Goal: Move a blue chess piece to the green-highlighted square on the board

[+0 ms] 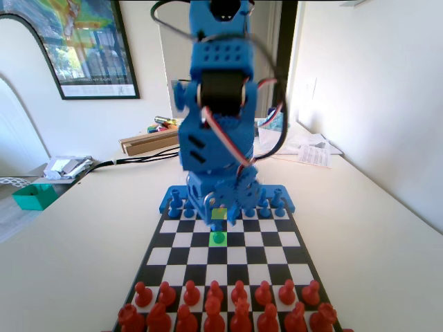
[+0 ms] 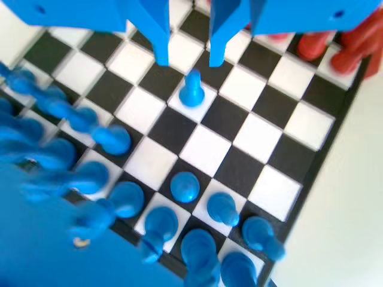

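1. We find no legible text, brand, number or sign in either view.
2. The framed poster point(image 1: 83, 45) on the wall in the fixed view carries a caption line too small for us to read.
3. The printed sheet point(image 1: 315, 155) on the table shows lines that we cannot make out.

Blue plastic arm point(image 1: 218, 104), black motor, red-white-black cables

A pale table point(image 1: 76, 263) fills the lower fixed view; the board point(image 1: 277, 238) lies at bottom centre; a teal box point(image 1: 34, 196) sits at left edge; papers point(image 1: 315, 153) lie at right of centre; a long wooden box point(image 1: 149, 142) lies behind, centre left.
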